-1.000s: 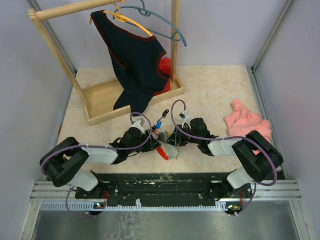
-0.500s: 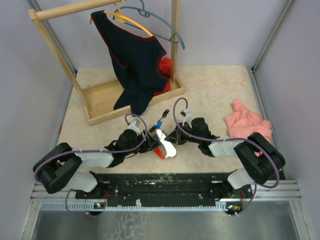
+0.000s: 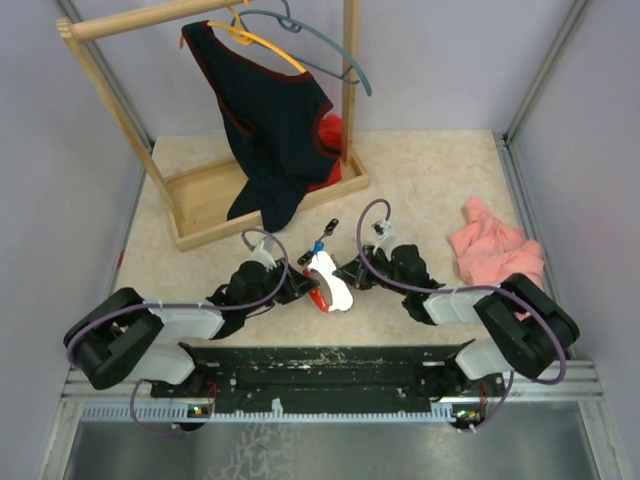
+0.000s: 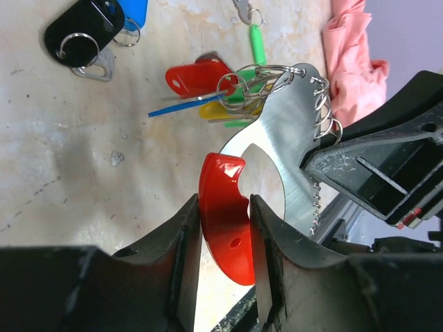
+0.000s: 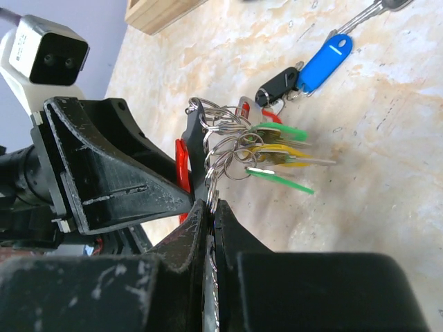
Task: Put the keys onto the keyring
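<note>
On the keyring (image 4: pixel 277 142) — several keys (image 4: pixel 197 76)

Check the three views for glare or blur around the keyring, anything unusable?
Left wrist: the keyring shows no glare on its grey plate, the left fingers on its red part are dark and soft. Right wrist: keys sharp, right fingers blurred. Top external: keyring tiny, its plate glaring white.

Moved the red-and-grey metal oval keyring (image 3: pixel 332 285) slightly farther from the near edge, turning its grey plate upward. Closed the right gripper (image 5: pixel 208 204) fully onto that grey side. Widened, then narrowed the left gripper (image 4: pixel 224 214) around the red end.
</note>
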